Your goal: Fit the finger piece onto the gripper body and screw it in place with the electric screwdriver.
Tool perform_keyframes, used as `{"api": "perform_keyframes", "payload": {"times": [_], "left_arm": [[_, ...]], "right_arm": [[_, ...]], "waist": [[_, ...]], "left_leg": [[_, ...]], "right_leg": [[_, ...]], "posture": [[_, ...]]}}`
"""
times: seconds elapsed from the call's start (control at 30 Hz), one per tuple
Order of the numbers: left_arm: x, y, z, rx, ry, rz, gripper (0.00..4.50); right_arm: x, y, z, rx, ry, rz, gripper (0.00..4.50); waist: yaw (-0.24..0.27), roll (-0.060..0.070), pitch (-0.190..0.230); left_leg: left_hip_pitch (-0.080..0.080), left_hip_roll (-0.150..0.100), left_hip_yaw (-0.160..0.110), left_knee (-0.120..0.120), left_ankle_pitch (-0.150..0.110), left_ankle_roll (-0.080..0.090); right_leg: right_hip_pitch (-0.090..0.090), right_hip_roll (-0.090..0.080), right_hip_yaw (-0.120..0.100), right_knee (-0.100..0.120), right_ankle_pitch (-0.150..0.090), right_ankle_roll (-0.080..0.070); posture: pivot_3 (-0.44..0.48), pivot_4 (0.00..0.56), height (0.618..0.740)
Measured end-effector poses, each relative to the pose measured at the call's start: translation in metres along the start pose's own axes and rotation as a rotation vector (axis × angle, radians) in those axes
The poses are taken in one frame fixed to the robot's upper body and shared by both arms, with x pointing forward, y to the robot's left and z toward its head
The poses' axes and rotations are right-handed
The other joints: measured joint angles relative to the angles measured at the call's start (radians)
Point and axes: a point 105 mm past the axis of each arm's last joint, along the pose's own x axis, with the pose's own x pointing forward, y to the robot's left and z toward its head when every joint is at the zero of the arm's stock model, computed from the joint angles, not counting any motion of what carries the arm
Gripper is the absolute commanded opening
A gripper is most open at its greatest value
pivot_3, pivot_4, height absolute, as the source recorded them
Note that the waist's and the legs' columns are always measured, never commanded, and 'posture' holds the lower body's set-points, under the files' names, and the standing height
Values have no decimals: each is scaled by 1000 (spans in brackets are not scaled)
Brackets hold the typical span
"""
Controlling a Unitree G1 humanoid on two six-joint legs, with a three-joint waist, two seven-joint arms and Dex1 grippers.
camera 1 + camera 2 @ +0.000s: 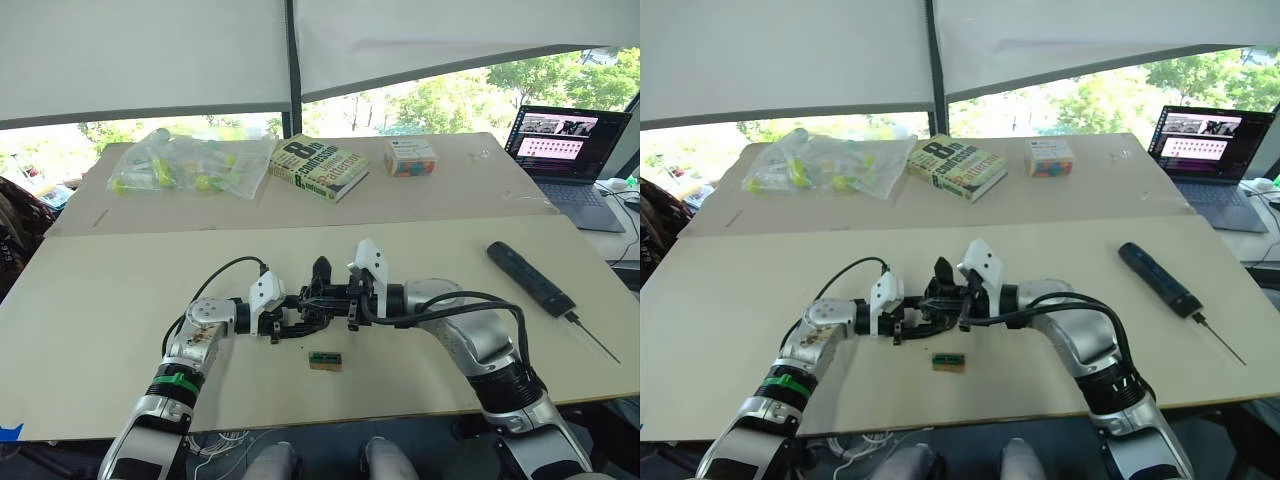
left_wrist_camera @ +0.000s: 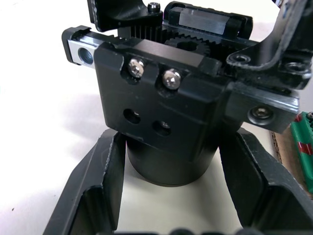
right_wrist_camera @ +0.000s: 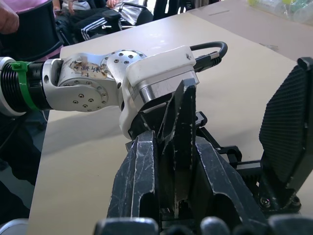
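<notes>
A large "8th" can be read on the cover of the thick book (image 1: pixel 318 167) lying at about 12 o'clock on the far surface (image 1: pixel 120 290); the smaller words beneath it are too small to make out with certainty. The laptop (image 1: pixel 572 150) at roughly 2 o'clock shows a lit screen with pink and dark panels, but none of its writing is legible. The small box (image 1: pixel 411 157) just beside the book carries coloured print that cannot be read.

The gripper body (image 2: pixel 166 112) is black with silver screws, the electric screwdriver (image 1: pixel 529 277) dark blue-black, the desk (image 1: pixel 100 300) pale beige, and the book (image 1: pixel 318 166) yellow-green with black lettering.
</notes>
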Motion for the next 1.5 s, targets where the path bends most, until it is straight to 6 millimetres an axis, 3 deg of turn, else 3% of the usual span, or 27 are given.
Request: {"api": "perform_keyframes", "payload": {"times": [0.23, 0.73, 0.77, 0.83, 1.07, 1.2, 1.4, 1.5], "left_arm": [[0, 0, -1, -2, 1, 4, 2308], [-1, -2, -3, -9, -1, 13, 2308], [-2, -2, -3, -9, -2, 13, 2308], [-2, -2, -3, -12, -5, 13, 2308], [-2, -2, -3, -18, -13, 15, 2308], [-3, -2, -3, -21, -17, 18, 2308], [-4, -2, -3, -24, -20, 22, 2308], [-4, -3, -5, -36, -23, 25, 3613]], "right_arm": [[1, 2, -1, -68, 37, 9, 408], [0, 3, -1, -42, -18, 4, 408], [-1, 3, 0, -45, -33, 6, 1482], [-2, 1, -10, -23, -19, -1, 2155], [0, 3, 1, -99, -84, 18, 4491], [0, 3, 2, -109, -100, 29, 4491], [-7, 4, 19, -129, -228, 44, 4491], [-13, 5, 29, -143, -288, 50, 4500]], "waist": [[0, 1, -5], [0, 0, -12], [0, 0, -12], [0, 0, -12], [0, 0, -11], [0, 0, -10], [-1, 0, -10], [-2, 0, -10]], "left_leg": [[0, 0, 0, 0, 0, 0], [-1, 0, 0, -2, -1, 1], [-1, 0, 0, -2, -1, 1], [-2, 0, 0, -2, 0, 1], [-4, 0, 0, -2, 0, 1], [-4, 0, 0, -1, 0, 1], [-4, 0, 0, -2, 0, 1], [-4, 0, 0, -2, 0, 1]], "right_leg": [[0, 0, 0, -1, 0, 1], [0, 0, 0, -2, -1, 1], [0, 0, 0, -2, -1, 1], [-1, 0, 0, -2, 0, 1], [-3, 0, 0, -2, 0, 1], [-3, 0, 0, -2, 0, 1], [-3, 0, 0, -2, 0, 1], [-3, 0, 0, -2, 0, 1]], "posture": [[0, 150, 740], [0, 150, 740], [0, 150, 740], [0, 150, 740], [0, 150, 740], [0, 150, 740], [0, 150, 740], [0, 150, 740]]}}
